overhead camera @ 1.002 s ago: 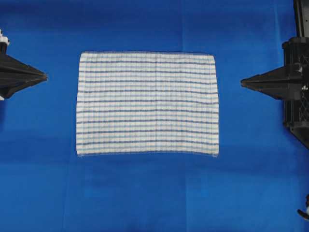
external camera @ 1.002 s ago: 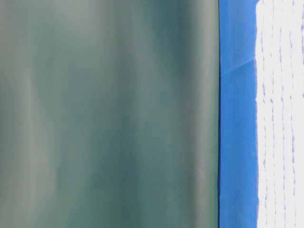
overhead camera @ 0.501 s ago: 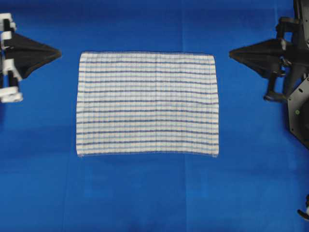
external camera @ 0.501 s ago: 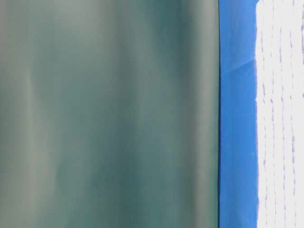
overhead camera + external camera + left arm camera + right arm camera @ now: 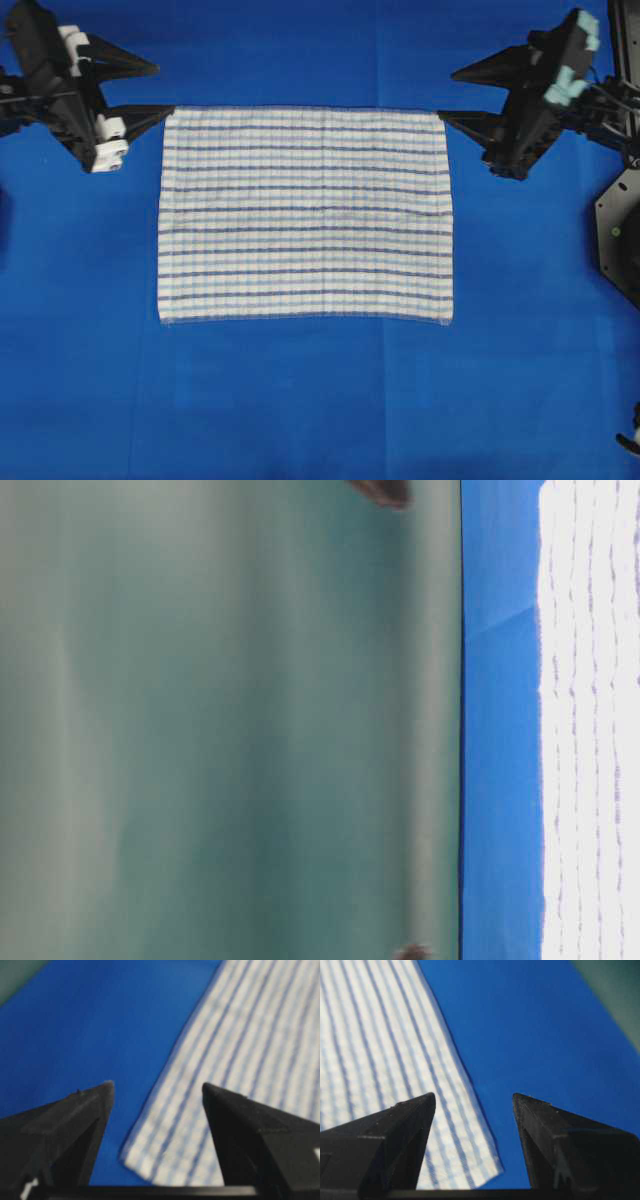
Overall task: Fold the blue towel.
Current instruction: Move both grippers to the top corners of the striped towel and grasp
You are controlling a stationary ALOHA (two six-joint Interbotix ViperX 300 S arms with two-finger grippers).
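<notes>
the left end effector stands with its jaws spread wide and nothing between them, poised at the far left corner of the blue-striped white towel; the right end effector mirrors it at the far right corner, likewise gaping and empty. the striped towel lies flat and fully spread on the blue-covered surface, unfolded, its four edges showing. this reads as the approach before the first grasp: neither corner is pinched yet. in the overhead view one finger of each end effector points right at its corner, touching or just short of it; contact cannot be told. from the left wrist view the towel's corner sits between the two fingers; from the right wrist view the opposite corner also lies in the gap. the next move likely calls for both to drop onto the cloth, close on the two corners together, then lift and carry the far edge toward the near edge, keeping the pair level so the fold lands square.
</notes>
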